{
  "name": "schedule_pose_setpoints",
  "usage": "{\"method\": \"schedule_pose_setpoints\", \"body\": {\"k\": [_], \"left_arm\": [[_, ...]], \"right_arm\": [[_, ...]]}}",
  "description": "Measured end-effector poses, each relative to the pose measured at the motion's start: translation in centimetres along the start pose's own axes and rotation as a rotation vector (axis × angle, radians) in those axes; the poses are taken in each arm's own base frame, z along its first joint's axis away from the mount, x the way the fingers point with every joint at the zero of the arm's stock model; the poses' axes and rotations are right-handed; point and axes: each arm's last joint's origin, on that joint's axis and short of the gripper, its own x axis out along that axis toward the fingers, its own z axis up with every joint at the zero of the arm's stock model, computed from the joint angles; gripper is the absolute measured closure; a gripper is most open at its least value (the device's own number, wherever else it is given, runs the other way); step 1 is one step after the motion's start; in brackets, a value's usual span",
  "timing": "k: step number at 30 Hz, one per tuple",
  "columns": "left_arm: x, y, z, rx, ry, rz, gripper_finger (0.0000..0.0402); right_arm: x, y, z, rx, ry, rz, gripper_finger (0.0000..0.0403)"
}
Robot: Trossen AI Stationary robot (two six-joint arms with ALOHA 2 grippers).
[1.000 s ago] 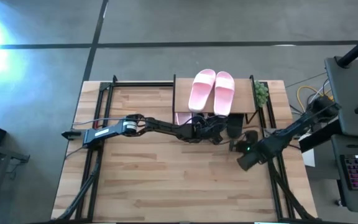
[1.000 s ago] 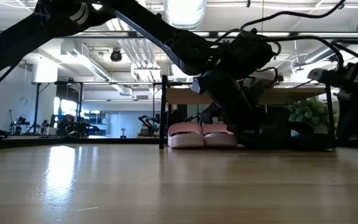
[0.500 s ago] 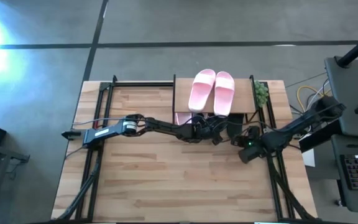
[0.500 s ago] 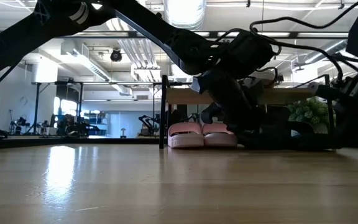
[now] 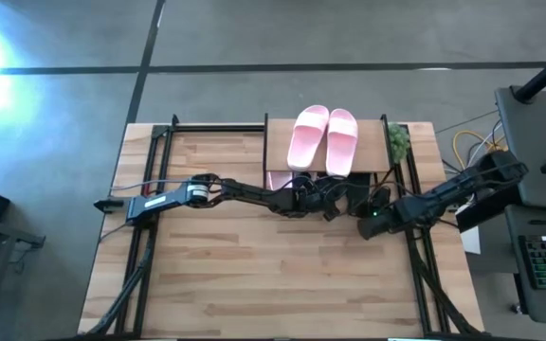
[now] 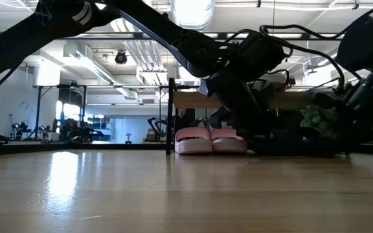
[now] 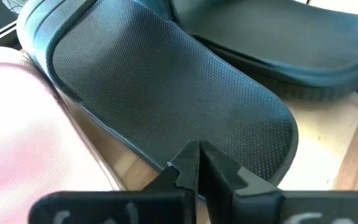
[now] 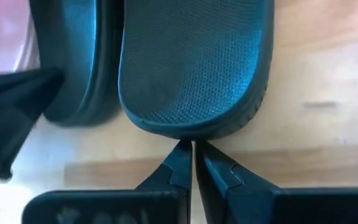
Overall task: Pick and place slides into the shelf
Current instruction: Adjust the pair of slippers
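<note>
Two black slides sit side by side under the shelf, at its front edge, beside a pink pair already tucked beneath the board; another pink pair lies on top of it. Both arms have their fingers pinched shut with nothing between them. The left gripper rests its closed tips on the heel of the black slide next to the pink ones, and the right gripper presses its closed tips against the rim of the other black slide.

Pushing with closed tips is the risk here, in my judgement. A nudge off the slide's centre line could spin it rather than send it straight in, and it could wedge against its neighbour or a shelf leg. The two arms also work close together in front of the shelf, so a wrist could clip the other arm or jolt the shelf and disturb the pair on top.

Compared with a second ago, the right arm has swung in from farther out on the worktop toward the shelf front; the left arm and the pink slides look unchanged.
</note>
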Motion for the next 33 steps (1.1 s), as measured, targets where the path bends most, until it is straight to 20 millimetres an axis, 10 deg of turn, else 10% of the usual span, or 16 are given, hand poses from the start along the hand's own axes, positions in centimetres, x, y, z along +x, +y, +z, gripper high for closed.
{"method": "schedule_pose_setpoints", "body": {"k": [24, 33], "left_arm": [[-0.4, -0.1, 0.5, 0.071, -0.008, -0.011, 0.0402], [-2.6, -0.1, 2.9, 0.096, -0.058, -0.032, 0.0402]], "right_arm": [[0.7, 0.4, 1.3, -0.049, -0.094, -0.017, 0.039], [-1.0, 3.5, 1.1, -0.179, -0.067, 0.056, 0.039]]}}
